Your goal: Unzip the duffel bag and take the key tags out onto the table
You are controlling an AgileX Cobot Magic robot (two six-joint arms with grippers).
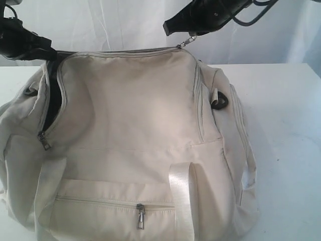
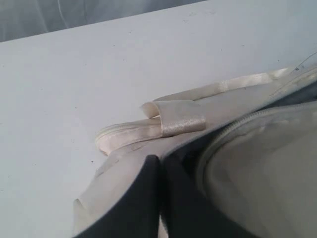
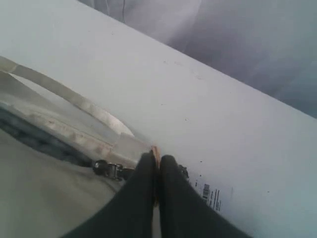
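Note:
The cream-white duffel bag (image 1: 135,115) fills the near part of the table (image 1: 286,125). Its main zipper is parted along the left end, where dark lining (image 1: 52,98) shows. My left gripper (image 1: 46,51) is at the bag's upper left corner; in the left wrist view its fingers (image 2: 148,188) are pressed together, shut on fabric at the opening's edge. Above the bag's top edge, my right gripper (image 1: 192,34) is shut on a zipper pull (image 1: 187,41); a tan tab shows between its fingers (image 3: 171,183), beside the metal clasp (image 3: 110,169). The key tags are hidden.
A second zipper slider (image 1: 44,139) sits low on the bag's left end. The front pocket (image 1: 115,211) is zipped, its pull (image 1: 141,217) hanging down. A webbing handle (image 2: 173,121) lies on the table behind the bag. White curtain (image 1: 125,25) hangs at the back.

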